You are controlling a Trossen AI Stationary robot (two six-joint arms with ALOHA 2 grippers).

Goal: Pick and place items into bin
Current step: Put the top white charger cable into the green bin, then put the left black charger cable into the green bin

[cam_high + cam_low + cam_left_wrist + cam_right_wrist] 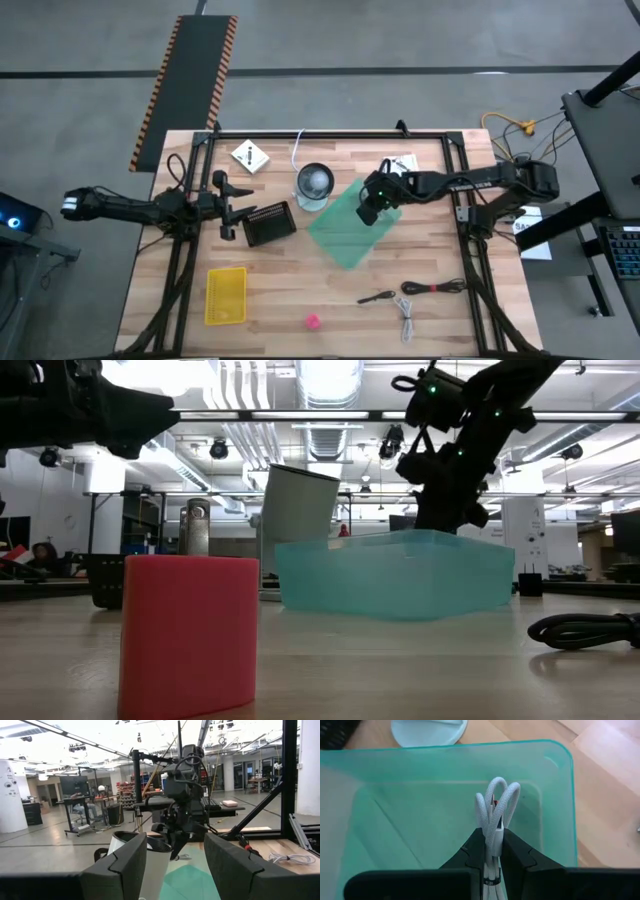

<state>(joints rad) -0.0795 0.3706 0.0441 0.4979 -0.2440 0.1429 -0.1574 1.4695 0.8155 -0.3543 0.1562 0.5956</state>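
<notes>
My right gripper (370, 212) hovers over the far right part of the green see-through bin (345, 232), shut on a white coiled cable (497, 800). In the low view it (440, 480) stands above the bin (395, 575). My left gripper (228, 208) waits open at the table's left side, touching nothing. On the table lie two white packets (249, 156) (403, 162), a black-handled tool (377, 297), a dark thin cable (432, 287), another white coiled cable (408, 322), and a pink object (312, 321). My right gripper pinches the white coiled cable between its two fingers (517, 850), coming from above and pointing down. The fingers close on the bundled strands (492, 831). Its folded loops (500, 792) stick out past the fingertips. The cable is lifted clear, over the bin's inside (420, 820).
A round white lamp (315, 185) stands at the bin's far left corner. A black mesh basket (268, 225) sits by my left gripper, a yellow one (226, 295) near the front left. A thin white cable (298, 150) lies at the far edge. Black frame rails border the table.
</notes>
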